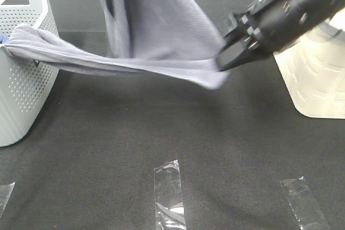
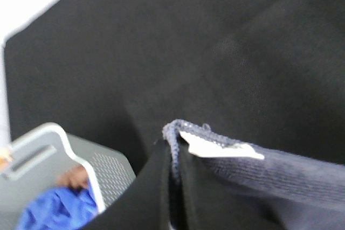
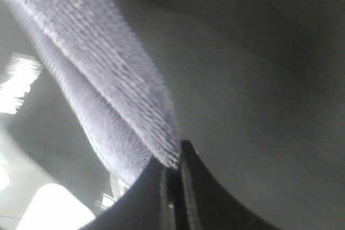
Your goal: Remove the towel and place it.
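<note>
Hanging clear of the table (image 1: 161, 133), the towel (image 1: 156, 36) is spread in the air between three holds: one end lies over the rim of the basket (image 1: 21, 90) at the left, a taut band runs from there to the right gripper (image 1: 222, 64), and a broad fold rises from that band out of the top of the high view. The band's long axis goes left to right, sagging a little in the middle, and its free corner pokes just past the right gripper's tips. The basket is white and perforated. The left wrist view shows a blue cloth (image 2: 54, 208) inside it with a small brownish thing (image 2: 75, 176) beside the cloth that is too blurred to name. A second white bin (image 1: 318, 74) stands at the far right of the table, well apart from the towel, and its inside cannot be seen. The right gripper's jaws are pressed together on the towel's edge, with only the thickness of the fabric between them in the right wrist view. The left gripper (image 2: 172, 152) is out of the high view, but its own camera shows its jaws clamped narrowly on the hemmed corner of the towel, right beside the white tag (image 2: 221, 148). Strips of clear tape (image 1: 168, 192) lie on the table nearer the camera, below the towel and not touching it.
</note>
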Robot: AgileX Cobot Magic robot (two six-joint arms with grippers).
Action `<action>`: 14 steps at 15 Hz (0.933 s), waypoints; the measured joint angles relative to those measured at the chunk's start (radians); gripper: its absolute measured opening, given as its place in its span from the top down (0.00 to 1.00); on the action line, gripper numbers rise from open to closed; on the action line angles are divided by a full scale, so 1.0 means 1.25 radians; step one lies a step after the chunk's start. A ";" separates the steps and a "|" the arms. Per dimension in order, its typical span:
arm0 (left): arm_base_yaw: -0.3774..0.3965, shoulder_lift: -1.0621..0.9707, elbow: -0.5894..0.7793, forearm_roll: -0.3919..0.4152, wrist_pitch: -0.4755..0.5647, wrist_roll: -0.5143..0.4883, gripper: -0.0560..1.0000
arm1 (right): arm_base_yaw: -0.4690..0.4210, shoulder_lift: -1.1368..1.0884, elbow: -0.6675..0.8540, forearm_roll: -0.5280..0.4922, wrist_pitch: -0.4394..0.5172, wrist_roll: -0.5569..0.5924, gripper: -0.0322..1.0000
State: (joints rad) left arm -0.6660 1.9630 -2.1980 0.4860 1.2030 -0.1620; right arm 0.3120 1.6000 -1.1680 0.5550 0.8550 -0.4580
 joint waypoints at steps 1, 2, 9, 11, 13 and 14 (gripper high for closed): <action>0.033 0.020 0.000 -0.052 -0.006 -0.002 0.95 | 0.000 0.000 -0.050 -0.103 0.038 0.093 0.97; 0.062 0.039 0.000 -0.113 -0.033 -0.003 0.95 | 0.000 0.000 -0.109 -0.202 0.066 0.164 0.97; 0.161 0.050 -0.024 -0.230 -0.466 -0.002 0.95 | 0.000 0.086 -0.580 -0.504 0.090 0.308 0.97; 0.178 0.047 -0.078 -0.224 -0.531 -0.002 0.95 | 0.000 0.126 -0.701 -0.537 0.069 0.308 0.97; 0.188 0.047 -0.140 -0.202 -0.545 -0.001 0.95 | 0.001 0.138 -0.774 -0.542 0.028 0.305 0.97; 0.190 0.047 -0.166 -0.198 -0.543 -0.001 0.95 | 0.001 0.139 -0.798 -0.542 0.017 0.305 0.97</action>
State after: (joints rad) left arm -0.4290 2.0220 -2.4050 0.2390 0.5240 -0.1630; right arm 0.3130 1.7740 -2.1650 -0.1230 0.8760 -0.0770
